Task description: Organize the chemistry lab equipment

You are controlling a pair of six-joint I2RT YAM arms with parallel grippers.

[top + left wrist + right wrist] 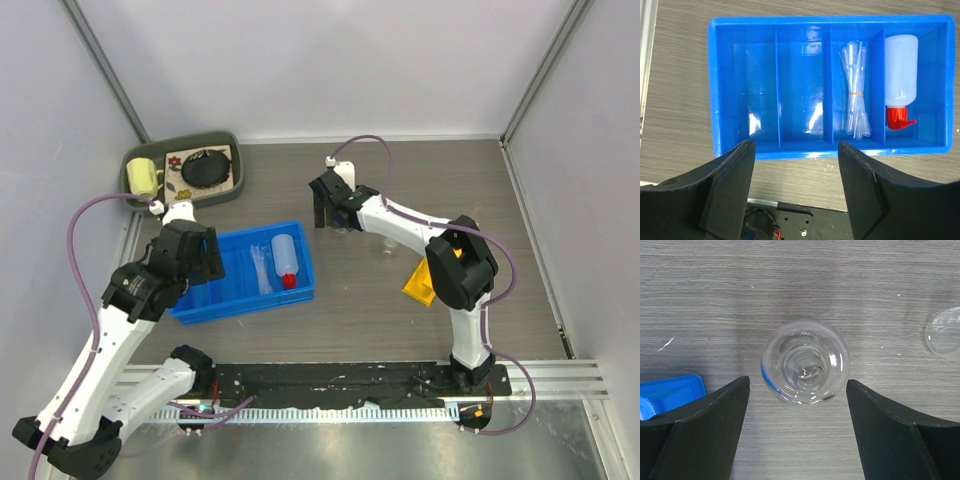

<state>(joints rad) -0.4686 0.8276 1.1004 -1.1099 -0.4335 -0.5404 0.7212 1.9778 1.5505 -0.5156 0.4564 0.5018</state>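
Note:
A blue divided bin (225,300) holds the white squeeze bottle with red cap (284,258) and a banded bundle of clear pipettes (262,270). In the left wrist view the bottle (901,75) lies in the rightmost compartment and the pipettes (855,90) in the one beside it. My left gripper (795,146) is open and empty over the bin's near wall. My right gripper (797,382) is open above a small upright glass beaker (805,361), jaws apart on either side, not touching. A second beaker (944,332) stands to its right (388,247).
A dark tray (232,150) at the back left holds a yellow mug (143,177) and a round black object (207,167). A yellow-orange piece (418,285) lies mostly hidden under the right arm's elbow. The bin's corner (670,390) is close left of the right gripper.

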